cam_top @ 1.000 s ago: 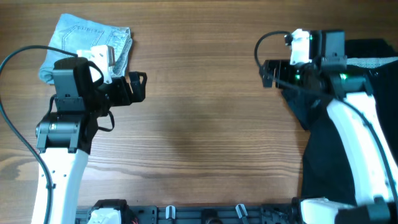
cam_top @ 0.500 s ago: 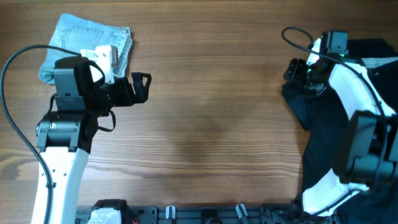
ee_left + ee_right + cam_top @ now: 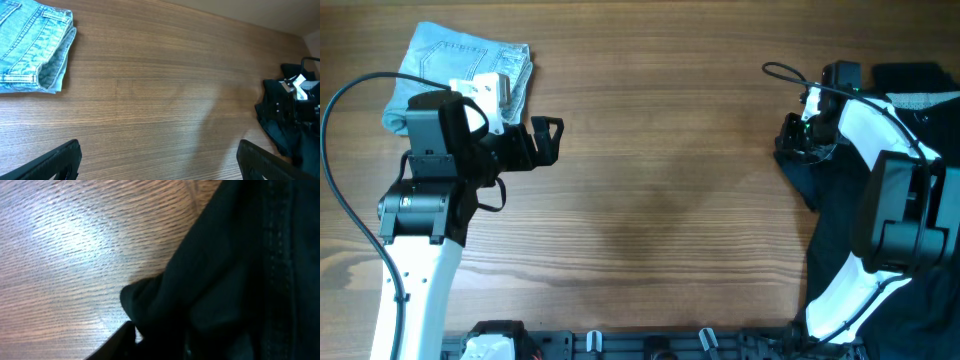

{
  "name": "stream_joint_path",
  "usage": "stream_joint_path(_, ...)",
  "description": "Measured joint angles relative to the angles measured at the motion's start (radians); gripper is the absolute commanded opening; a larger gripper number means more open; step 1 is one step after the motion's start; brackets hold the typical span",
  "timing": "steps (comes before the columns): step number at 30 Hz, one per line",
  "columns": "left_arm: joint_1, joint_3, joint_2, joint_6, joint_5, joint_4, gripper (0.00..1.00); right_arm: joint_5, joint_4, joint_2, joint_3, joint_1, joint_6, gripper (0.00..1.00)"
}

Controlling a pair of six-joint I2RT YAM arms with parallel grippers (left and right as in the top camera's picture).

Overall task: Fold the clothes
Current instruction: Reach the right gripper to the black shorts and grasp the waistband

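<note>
A black garment (image 3: 823,185) lies spread at the table's right side, also seen in the left wrist view (image 3: 282,127). My right gripper (image 3: 792,137) is down at its upper left corner. In the right wrist view a bunched fold of the black garment (image 3: 225,270) fills the space at the right gripper (image 3: 170,345). One dark finger (image 3: 122,341) sits at the fold's edge and the other is lost in the dark cloth. My left gripper (image 3: 548,140) hangs open over bare wood (image 3: 159,150), holding nothing.
A folded pair of light blue jeans (image 3: 460,60) lies at the back left corner, beside the left arm (image 3: 30,50). The wooden table (image 3: 660,180) runs between the two arms. A rail with fittings (image 3: 650,342) lines the front edge.
My right arm swung right and turned down onto the black garment's corner, its jaws now only partly open at the cloth. The left arm has not moved.
</note>
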Motion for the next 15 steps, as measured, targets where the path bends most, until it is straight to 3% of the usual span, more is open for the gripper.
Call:
stream_joint_path(1,0.0,0.0,0.0,0.0,0.0,0.0,1.0,0.0,0.0,-0.006,0.0,-0.001,-0.002,0.59)
stream_joint_path(3,0.0,0.0,0.0,0.0,0.0,0.0,1.0,0.006,0.012,-0.029,0.001,-0.007,-0.011,0.63)
stream_joint_path(8,0.0,0.0,0.0,0.0,0.0,0.0,1.0,0.097,0.065,-0.15,0.053,-0.045,0.017,0.67)
stream_joint_path(15,0.0,0.0,0.0,0.0,0.0,0.0,1.0,0.211,0.206,-0.136,0.058,-0.05,0.095,0.68)
